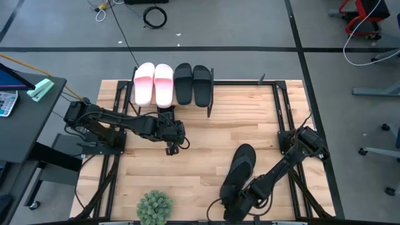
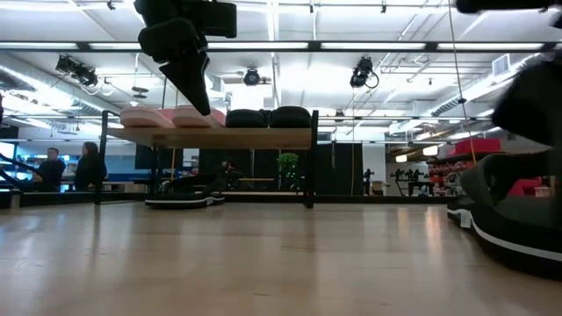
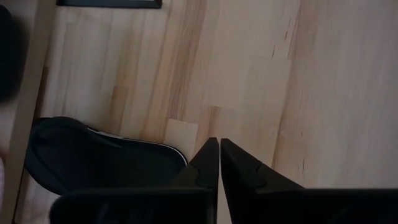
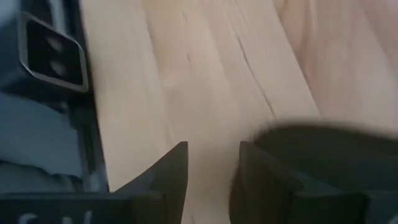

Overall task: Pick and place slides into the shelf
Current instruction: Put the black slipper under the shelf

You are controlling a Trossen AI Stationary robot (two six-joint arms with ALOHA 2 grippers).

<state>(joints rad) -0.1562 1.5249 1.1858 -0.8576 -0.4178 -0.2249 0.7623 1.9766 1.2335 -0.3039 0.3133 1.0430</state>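
While the right gripper (image 1: 239,201) hangs low at the bottom middle of the high view with its fingers spread and nothing between them, a thin black slide (image 1: 239,170) lies just above it, its long side running up and a bit right. The left gripper (image 1: 170,150), pressed almost together and empty, sits left of centre, farther from that slide and just below the shelf (image 1: 209,95), which holds two pink slides (image 1: 154,84) and two black slides (image 1: 192,84).

we see a light wooden slatted table (image 1: 200,156). at its far edge stands the shelf (image 1: 212,103), whose top board carries two pink slides (image 1: 154,83) on the left and two black slides (image 1: 192,83) on the right, side by side. a thin black slide (image 1: 238,173) lies on the table near right; a small green plant (image 1: 154,207) stands at the near edge.
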